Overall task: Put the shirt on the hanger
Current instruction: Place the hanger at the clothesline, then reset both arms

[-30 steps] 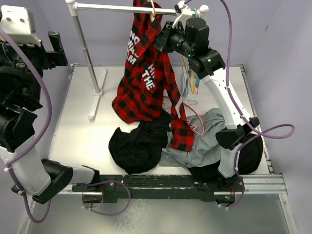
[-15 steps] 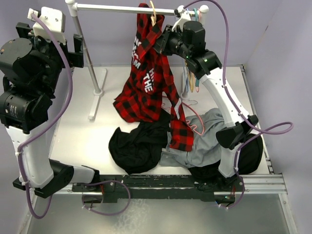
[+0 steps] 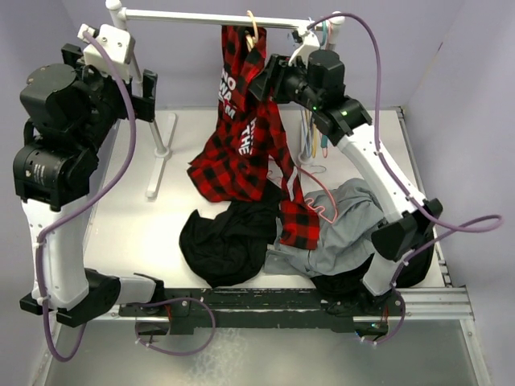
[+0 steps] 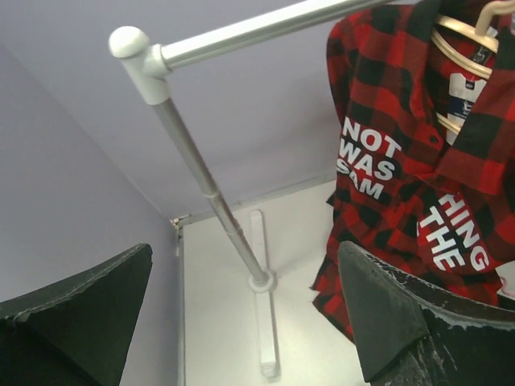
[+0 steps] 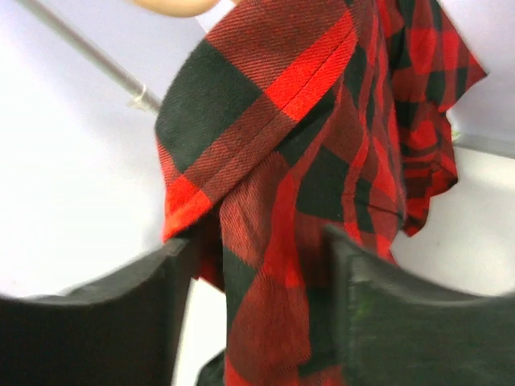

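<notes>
The shirt hangs from the hanger, whose hook sits over the rail of a rack at the far side of the table. The plaid cloth bunches at the collar, and 1 sleeve trails down onto the clothes below. White lettering across its plaid reads in part "NOT WAS" and "THE".

The right gripper is raised beside the upper shirt, just under the hanger. Its 2 fingers stand either side of a fold of plaid. They are opening, not pinching that fold.

The left gripper is held high at the left end of the rack, near the upright pole and well apart from the shirt. Its fingers are spread wide with nothing between them.

On the table beneath lie a black garment and a grey garment, touching each other, with a pink hanger on the grey one.
</notes>
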`<state>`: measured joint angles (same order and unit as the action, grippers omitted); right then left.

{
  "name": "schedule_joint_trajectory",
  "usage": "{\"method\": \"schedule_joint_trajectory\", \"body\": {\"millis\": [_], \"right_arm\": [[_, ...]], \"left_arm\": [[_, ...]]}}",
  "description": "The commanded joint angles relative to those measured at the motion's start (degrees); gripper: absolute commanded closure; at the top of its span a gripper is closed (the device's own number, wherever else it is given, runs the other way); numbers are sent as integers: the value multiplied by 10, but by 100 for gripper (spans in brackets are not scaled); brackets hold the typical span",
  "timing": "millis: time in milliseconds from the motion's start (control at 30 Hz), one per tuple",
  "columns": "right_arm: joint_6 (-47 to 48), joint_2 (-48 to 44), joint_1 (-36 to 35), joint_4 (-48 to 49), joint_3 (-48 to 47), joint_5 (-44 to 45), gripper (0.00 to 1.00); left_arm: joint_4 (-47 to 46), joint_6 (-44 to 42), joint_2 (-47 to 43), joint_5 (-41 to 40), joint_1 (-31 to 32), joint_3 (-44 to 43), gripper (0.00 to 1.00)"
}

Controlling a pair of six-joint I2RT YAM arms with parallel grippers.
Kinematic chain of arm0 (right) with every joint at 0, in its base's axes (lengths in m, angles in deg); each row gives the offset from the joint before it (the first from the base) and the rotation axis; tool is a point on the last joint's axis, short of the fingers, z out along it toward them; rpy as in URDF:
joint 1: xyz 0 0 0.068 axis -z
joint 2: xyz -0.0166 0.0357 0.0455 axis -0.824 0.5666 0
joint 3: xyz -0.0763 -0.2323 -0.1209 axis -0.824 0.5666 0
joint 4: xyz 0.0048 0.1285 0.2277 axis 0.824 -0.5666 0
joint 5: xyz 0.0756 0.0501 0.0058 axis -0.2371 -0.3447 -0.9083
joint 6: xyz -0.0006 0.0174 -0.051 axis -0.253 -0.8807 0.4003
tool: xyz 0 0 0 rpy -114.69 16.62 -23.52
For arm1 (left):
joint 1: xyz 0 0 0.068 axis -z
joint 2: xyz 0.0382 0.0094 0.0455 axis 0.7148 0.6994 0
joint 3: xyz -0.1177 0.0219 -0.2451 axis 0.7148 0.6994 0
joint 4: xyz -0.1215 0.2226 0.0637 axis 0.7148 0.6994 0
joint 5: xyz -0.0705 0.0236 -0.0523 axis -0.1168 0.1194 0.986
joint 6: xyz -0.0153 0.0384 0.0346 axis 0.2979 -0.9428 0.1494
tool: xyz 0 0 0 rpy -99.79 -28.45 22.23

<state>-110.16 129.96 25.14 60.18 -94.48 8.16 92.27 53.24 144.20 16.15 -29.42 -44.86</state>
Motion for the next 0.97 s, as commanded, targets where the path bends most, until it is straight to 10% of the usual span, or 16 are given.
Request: {"method": "schedule_joint_trajectory", "body": {"millis": [0, 500, 933], "right_arm": [[47, -84, -3, 68, 35, 5, 5], [226, -365, -41, 187, 333, 91, 0], [110, -515, -41, 143, 449, 405, 0]], "left_arm": [[-33, 26, -2, 52, -9, 18, 1], [-96, 147, -15, 195, -42, 129, 1], [-103, 181, -21, 175, -65, 149, 1]]}}
